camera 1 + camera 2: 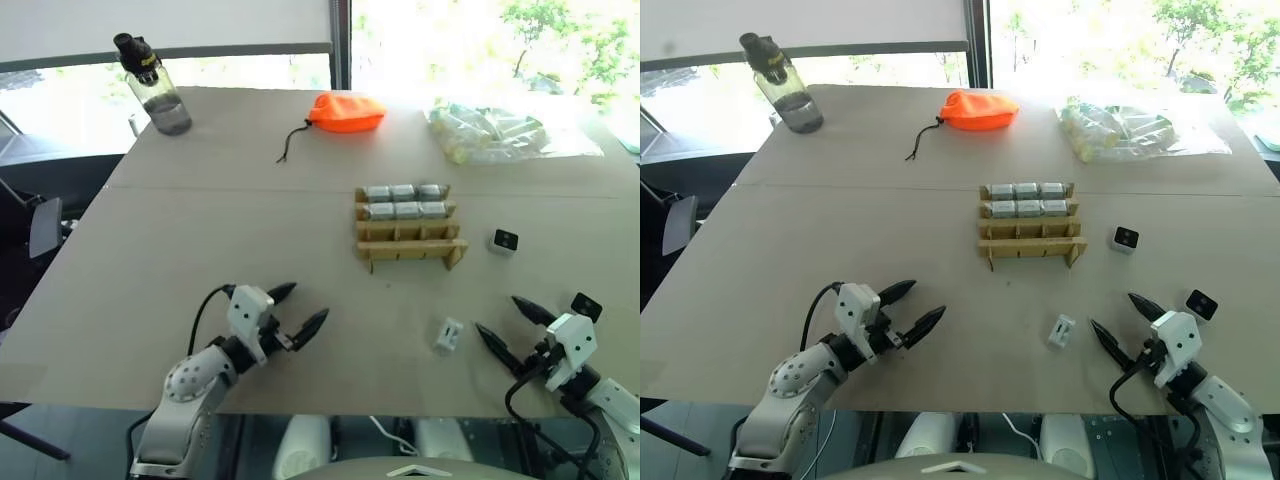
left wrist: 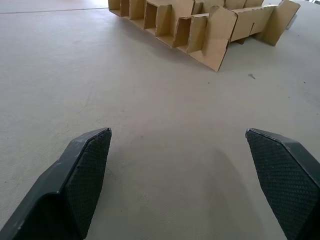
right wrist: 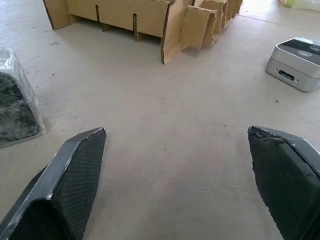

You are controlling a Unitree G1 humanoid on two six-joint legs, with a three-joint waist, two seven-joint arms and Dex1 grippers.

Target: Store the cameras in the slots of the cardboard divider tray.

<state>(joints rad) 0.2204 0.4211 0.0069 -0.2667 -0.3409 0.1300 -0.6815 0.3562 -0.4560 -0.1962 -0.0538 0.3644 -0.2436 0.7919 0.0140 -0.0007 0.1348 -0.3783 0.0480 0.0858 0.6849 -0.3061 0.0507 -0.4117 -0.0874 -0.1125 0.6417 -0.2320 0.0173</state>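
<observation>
The cardboard divider tray [image 1: 410,240] stands right of the table's middle. Its two back rows hold several silver-white cameras [image 1: 405,200], and its two front rows are empty. A loose camera [image 1: 504,241] lies just right of the tray, a second [image 1: 586,306] sits by the right arm, and a third [image 1: 448,336] lies on its side in front of the tray. My left gripper [image 1: 306,303] is open over bare table at the front left. My right gripper [image 1: 500,316] is open near the front right, between the second and third cameras, holding nothing.
A water bottle [image 1: 155,85] stands at the far left corner. An orange pouch [image 1: 345,112] and a clear plastic bag [image 1: 495,130] lie along the far edge. The table's front edge runs just under both grippers.
</observation>
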